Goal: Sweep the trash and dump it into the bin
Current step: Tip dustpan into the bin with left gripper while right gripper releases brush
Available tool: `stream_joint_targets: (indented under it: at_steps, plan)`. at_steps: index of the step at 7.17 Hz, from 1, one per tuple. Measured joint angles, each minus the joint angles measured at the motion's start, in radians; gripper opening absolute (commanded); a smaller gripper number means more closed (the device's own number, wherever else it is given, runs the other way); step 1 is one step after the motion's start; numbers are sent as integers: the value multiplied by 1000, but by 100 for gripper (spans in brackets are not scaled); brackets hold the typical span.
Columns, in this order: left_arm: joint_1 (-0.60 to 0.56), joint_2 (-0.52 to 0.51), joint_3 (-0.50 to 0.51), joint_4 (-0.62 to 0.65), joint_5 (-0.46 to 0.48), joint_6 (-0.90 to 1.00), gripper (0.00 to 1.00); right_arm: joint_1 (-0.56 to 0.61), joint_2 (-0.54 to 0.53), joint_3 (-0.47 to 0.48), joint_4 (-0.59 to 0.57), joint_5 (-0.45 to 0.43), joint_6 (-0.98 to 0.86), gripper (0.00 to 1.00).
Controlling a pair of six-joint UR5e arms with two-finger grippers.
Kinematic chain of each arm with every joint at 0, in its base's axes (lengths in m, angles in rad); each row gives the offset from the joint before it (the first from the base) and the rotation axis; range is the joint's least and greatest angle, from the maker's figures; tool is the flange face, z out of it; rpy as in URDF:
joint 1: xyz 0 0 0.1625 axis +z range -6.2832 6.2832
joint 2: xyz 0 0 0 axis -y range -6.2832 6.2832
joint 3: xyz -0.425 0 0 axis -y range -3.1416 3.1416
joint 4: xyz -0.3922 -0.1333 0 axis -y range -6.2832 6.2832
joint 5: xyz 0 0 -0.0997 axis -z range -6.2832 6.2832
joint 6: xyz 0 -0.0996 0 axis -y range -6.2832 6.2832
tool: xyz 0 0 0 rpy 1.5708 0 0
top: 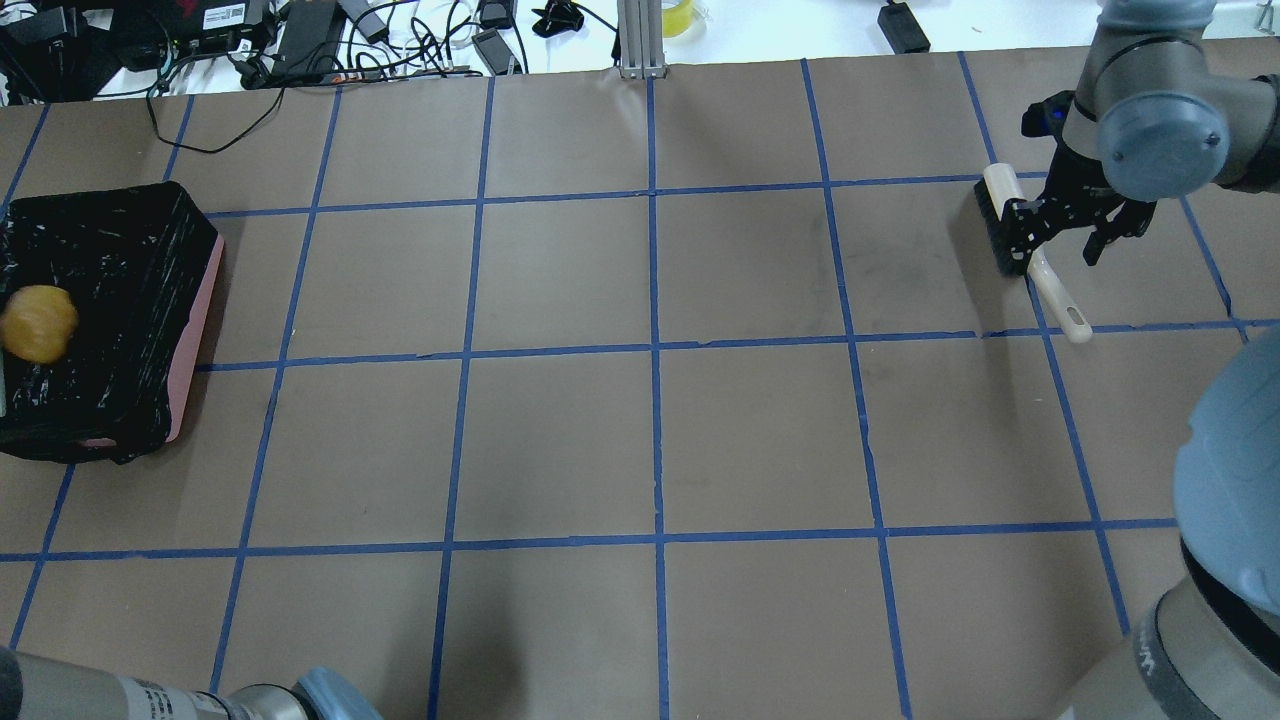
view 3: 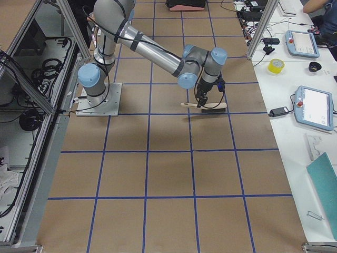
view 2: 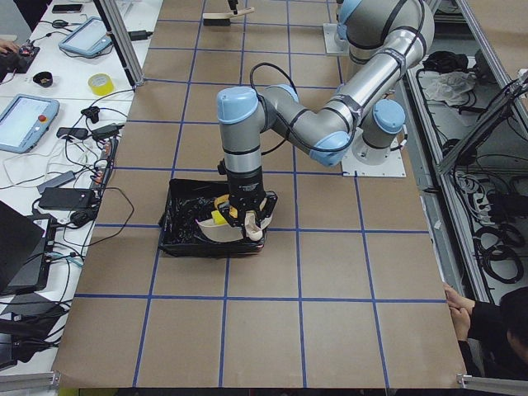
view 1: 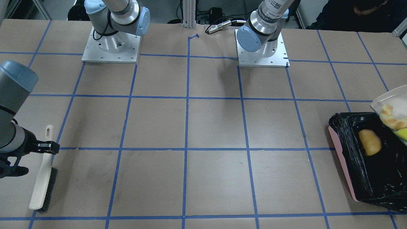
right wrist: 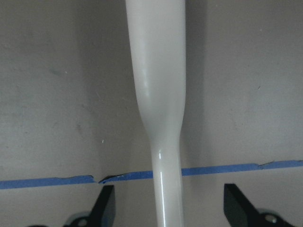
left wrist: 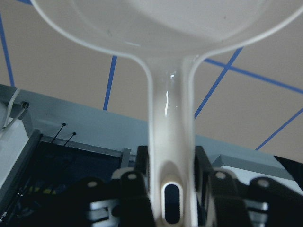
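Golden-brown lump is in the bin at the frame's right edge; pastry and wedge sit in the dustpan above it, handle pinched by the left hand. Best tip steeper, lip kept over the bin. Right hand spread astride the brush, lower left.

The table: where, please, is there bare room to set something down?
The whole middle is bare, between the bin and the brush by the right hand. Crowded only over the bin, where the dustpan hangs.
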Motion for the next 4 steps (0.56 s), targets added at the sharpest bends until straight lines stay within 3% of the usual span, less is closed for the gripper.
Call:
stream_joint_targets:
  at_steps: [2, 4]
  plan:
    - [-99, 9, -49, 133, 121, 62, 0, 6, -126, -54, 84, 53, -26, 100]
    - [-128, 13, -74, 200, 149, 119, 0, 39, -250, -106, 247, 73, -9, 100]
